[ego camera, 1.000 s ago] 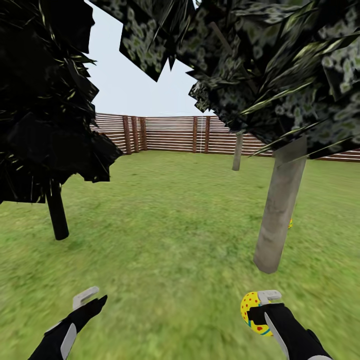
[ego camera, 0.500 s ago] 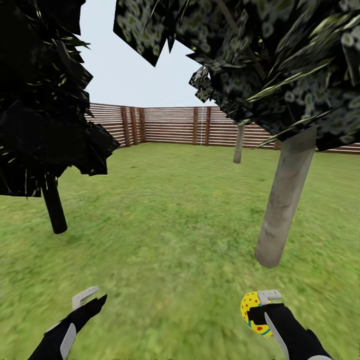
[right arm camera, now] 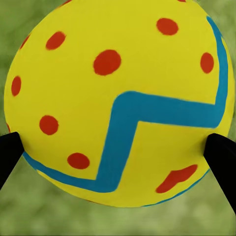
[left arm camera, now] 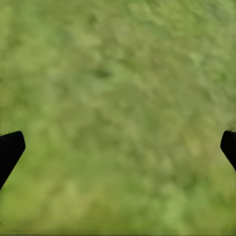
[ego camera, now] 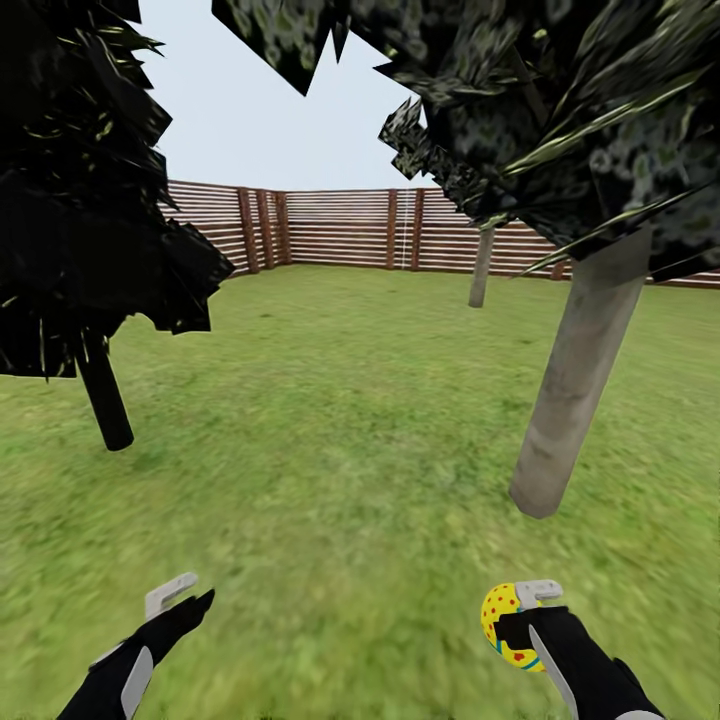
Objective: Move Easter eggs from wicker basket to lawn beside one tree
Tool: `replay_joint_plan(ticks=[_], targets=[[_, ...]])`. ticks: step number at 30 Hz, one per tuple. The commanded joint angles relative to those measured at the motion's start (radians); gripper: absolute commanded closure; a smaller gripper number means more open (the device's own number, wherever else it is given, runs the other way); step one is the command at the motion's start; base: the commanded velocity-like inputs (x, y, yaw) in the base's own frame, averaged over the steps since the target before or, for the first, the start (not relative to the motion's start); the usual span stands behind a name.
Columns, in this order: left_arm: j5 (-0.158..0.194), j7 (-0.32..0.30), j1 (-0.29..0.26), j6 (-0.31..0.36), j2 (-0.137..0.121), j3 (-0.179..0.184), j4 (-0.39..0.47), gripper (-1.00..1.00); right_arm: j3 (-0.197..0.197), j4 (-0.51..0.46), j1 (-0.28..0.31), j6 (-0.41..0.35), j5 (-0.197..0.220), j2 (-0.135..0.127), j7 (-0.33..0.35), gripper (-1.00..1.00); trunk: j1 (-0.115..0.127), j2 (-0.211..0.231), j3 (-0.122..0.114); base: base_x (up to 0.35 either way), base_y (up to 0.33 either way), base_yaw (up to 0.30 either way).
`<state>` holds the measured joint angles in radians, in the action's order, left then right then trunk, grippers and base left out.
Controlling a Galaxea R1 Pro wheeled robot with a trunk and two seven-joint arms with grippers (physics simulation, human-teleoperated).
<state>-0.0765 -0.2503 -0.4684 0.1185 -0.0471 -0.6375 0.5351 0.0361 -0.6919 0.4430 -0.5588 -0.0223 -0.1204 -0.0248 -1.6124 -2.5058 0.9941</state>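
Nothing on the lawn (ego camera: pixel 330 440) itself has shifted; what changed since the earlier frame is the camera, so the pale trunk of the tree (ego camera: pixel 578 385) now stands a little higher and further right, and a yellow speck once peeking past it is hidden. Both arms sit in the same place low in the head view

Right tool (ego camera: pixel 522 625) is clamped on one Easter egg (ego camera: pixel 502 618); the right wrist view shows its two dark fingertips (right arm camera: pixel 222 156) pressing the egg's opposite sides, with grass blurred behind. Left tool (ego camera: pixel 182 598) is spread wide and carries nothing, only grass between its tips

Egg is held above the grass, near the trunk's foot but not beside it

Risk, as I judge it: the egg is round and smooth, gripped at just two small contacts, so a jolt while rolling could twist it loose; released from a height, it may roll away from the trunk

No basket can be checked here, so its contents stay unknown
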Motion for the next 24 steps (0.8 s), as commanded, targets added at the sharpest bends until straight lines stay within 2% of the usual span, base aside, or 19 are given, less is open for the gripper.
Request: replay_joint_plan(ticks=[1,24], targets=[[-0.008,-0.009,-0.001,0.006,0.001,-0.008,0.002,-1.00,0.004,-0.001,0.000,-0.006,-0.002,-0.001,-0.003,1.00,0.000,-0.001,0.005,0.000,0.000,0.000],[-0.008,-0.010,-0.001,-0.005,0.007,-0.008,0.000,-1.00,0.001,-0.001,0.000,-0.003,-0.001,-0.002,0.000,1.00,-0.011,-0.006,0.094,0.000,0.000,0.000]])
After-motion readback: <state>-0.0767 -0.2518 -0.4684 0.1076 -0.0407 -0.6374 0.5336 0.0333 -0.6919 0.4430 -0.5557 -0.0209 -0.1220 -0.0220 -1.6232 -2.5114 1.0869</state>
